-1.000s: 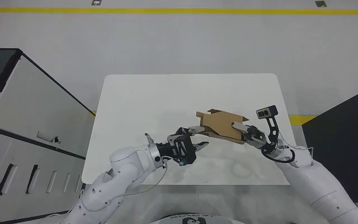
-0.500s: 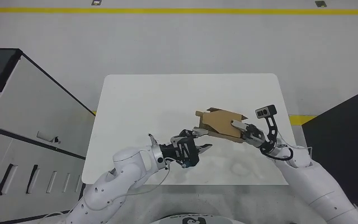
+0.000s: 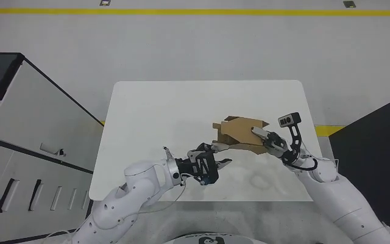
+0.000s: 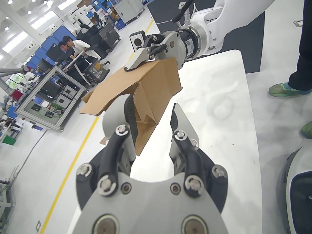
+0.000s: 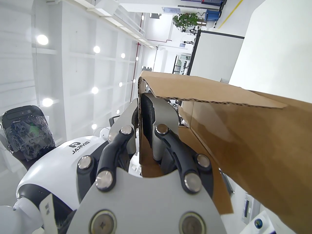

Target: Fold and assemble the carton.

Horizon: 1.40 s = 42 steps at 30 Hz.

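- The right gripper [image 3: 263, 132] has shifted its end of the brown corrugated cardboard carton [image 3: 239, 132] slightly, fingers clamped on one flap; the folding, I judge, is only beginning.
- The left gripper [image 3: 220, 154] has come closer, jaws apart; the carton's near corner lies between them, over the white table [image 3: 152, 110].

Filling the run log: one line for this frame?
carton: part-folded | right tool: shut on carton wall | left tool: open, by carton's other end

No legible writing shows on the carton [image 3: 244, 131] or table [image 3: 183, 110].
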Available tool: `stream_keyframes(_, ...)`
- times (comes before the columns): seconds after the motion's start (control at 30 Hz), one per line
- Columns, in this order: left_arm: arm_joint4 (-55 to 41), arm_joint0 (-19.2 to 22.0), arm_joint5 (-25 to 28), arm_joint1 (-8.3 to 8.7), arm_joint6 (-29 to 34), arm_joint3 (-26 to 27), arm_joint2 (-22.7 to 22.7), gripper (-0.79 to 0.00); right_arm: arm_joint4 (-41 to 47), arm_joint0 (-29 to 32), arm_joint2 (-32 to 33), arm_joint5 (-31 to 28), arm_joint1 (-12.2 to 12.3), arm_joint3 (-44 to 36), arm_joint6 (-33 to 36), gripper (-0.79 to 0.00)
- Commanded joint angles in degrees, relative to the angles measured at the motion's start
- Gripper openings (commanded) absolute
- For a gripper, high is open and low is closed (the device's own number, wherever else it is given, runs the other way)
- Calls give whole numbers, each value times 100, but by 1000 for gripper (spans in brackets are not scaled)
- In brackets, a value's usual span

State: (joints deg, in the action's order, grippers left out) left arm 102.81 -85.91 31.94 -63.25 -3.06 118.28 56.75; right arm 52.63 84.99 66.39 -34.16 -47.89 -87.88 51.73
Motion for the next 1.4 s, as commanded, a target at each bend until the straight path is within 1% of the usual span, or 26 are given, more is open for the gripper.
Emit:
stream_keyframes(0.0, 8, 4, 17, 1, -1, 4, -20, -449, -23, 9, 15, 26, -13, -8, -21, -785)
stream_keyframes(0.17, 2, 31, 85, 2, -8, 0, -88, -471, -105, 32, 55, 91, -56, -23, -82, -785)
stream_keyframes(0.7, 4, 164, 114, -10, 14, -106, -282, -456, -237, 95, 121, 251, -191, -127, -49, -785)
stream_keyframes(0.9, -25, 78, 12, 39, 109, -82, 20, -425, -137, 151, 216, 194, -225, -92, 188, -785)
stream_keyframes(1.23, 12, -277, 30, 170, 135, 144, 680, -443, -99, 304, 564, -94, -230, -15, 802, -785)
stream_keyframes(1.3, 9, -331, 32, 189, 125, 196, 778, -456, -95, 344, 643, -134, -228, 7, 901, -785)
stream_keyframes(1.33, 7, -353, 19, 195, 108, 222, 812, -496, -85, 363, 675, -146, -228, 13, 951, -785)
stream_keyframes(1.37, 5, -375, -36, 198, 77, 239, 842, -653, -75, 380, 713, -158, -229, 29, 976, -785)
